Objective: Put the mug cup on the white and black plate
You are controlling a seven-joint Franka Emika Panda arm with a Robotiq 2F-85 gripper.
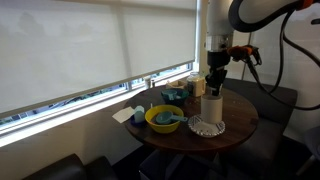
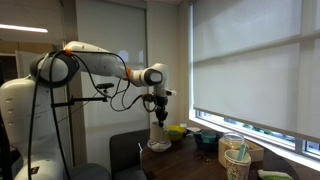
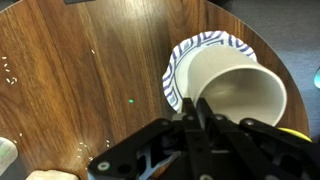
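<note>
Over the round desk [image 1: 240, 112] | hand [image 1: 214, 90] pinching mug cup [image 1: 212, 108] rim | mug cup directly above white and black plate [image 1: 205, 130] | contact unclear

The mug [image 1: 211, 106] is plain cream-white. The plate [image 1: 207, 130] under it is white with black streaks, dark at the rim. The bowl [image 1: 163, 119] is bright yellow. The desk [image 3: 80, 80] is dark brown wood, finely grained. The claw [image 3: 197, 110] is black, the arm [image 2: 100, 55] white.
</note>
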